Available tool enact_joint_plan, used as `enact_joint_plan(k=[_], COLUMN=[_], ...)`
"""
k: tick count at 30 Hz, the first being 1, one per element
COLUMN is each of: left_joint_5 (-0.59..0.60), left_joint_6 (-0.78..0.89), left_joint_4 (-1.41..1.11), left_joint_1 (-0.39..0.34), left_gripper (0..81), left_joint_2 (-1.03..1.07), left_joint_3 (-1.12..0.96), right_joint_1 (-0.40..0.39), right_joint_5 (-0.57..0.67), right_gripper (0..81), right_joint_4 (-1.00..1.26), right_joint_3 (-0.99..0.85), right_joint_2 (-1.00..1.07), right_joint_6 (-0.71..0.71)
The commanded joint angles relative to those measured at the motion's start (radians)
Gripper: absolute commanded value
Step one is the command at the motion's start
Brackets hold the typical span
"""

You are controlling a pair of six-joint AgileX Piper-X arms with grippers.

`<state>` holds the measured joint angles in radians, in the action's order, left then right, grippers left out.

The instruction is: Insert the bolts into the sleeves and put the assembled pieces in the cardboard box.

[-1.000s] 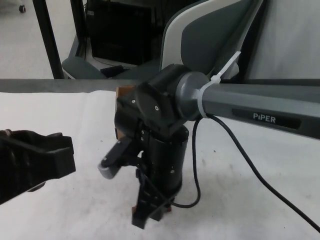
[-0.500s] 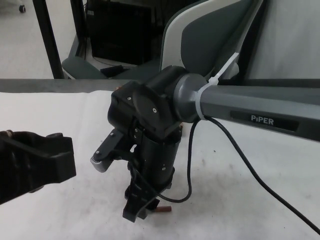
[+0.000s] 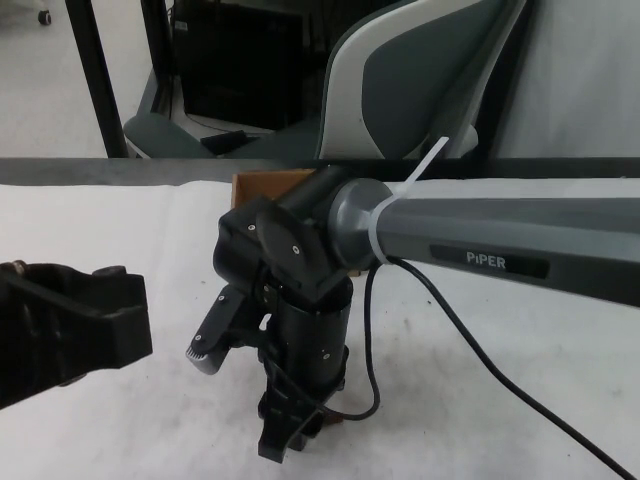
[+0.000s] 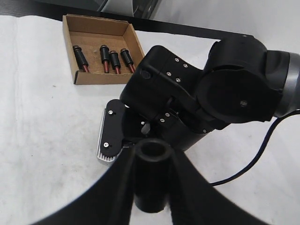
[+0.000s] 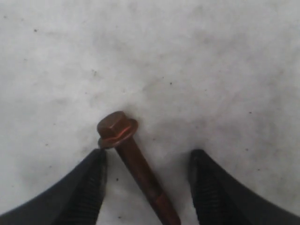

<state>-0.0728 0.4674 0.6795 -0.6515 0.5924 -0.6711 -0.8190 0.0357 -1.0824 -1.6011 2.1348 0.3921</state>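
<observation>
1. Your right fingers (image 5: 86, 187) stand open, one on each side of a single copper-coloured bolt (image 5: 133, 164). They hold nothing.
2. That one bolt lies flat on the white worktop (image 5: 211, 70). Its hexagonal flanged head is just beside one finger, and its shank runs back at a slant between the two.
3. Your left fingers (image 4: 112, 192) are closed on one black sleeve (image 4: 151, 187). The sleeve's open bore faces the camera.
4. In the high view, the right arm (image 3: 480, 240) crosses the middle of the worktop with its wrist bent down. Its fingers point at the cloth near the front edge.
5. The left fingers, also seen in the high view, sit at the left side, apart from the right arm.
6. One cardboard box (image 4: 82, 77) rests on the worktop beyond the right arm's wrist, well apart from the bolt.
7. The box holds four assembled pieces (image 4: 110, 58). Each is a black sleeve with a copper-coloured shank showing at one end. They lie side by side, roughly parallel.
8. Count: one loose bolt, one held sleeve, four assembled pieces, one box.
</observation>
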Motion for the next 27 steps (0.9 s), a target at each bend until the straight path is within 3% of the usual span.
enact_joint_plan(k=[1,9,12,14,15,23,27], left_joint_5=[-0.016,-0.016,-0.016,-0.016,-0.016,-0.007,0.065], left_joint_6=[-0.004,-0.004,-0.007,-0.033,-0.05,-0.118,-0.185], left_joint_4=[-0.011,-0.027,-0.039,-0.04,-0.04,-0.04,-0.04], left_joint_1=[0.003,0.003,0.003,0.003,0.003,0.003,0.003], left_gripper=[0.8,0.8,0.8,0.8,0.8,0.8,0.8], left_joint_2=[-0.011,-0.011,-0.011,-0.011,-0.011,-0.011,-0.011], left_joint_3=[0.008,0.016,0.016,0.016,0.016,0.016,0.016], right_joint_1=[-0.005,-0.005,-0.005,-0.005,-0.005,-0.002,0.018], right_joint_5=[0.002,0.007,0.007,0.007,0.007,0.041,0.061], right_gripper=[46.3,33.3,18.6,2.9,0.2,0.2,0.2], right_joint_4=[0.028,0.051,0.052,0.052,0.052,0.069,0.103], right_joint_3=[0.003,0.007,0.007,0.007,0.007,0.007,0.01], right_joint_2=[0.019,0.019,0.019,0.019,0.019,-0.026,-0.093], right_joint_6=[0.012,0.012,-0.016,-0.038,-0.06,-0.143,-0.179])
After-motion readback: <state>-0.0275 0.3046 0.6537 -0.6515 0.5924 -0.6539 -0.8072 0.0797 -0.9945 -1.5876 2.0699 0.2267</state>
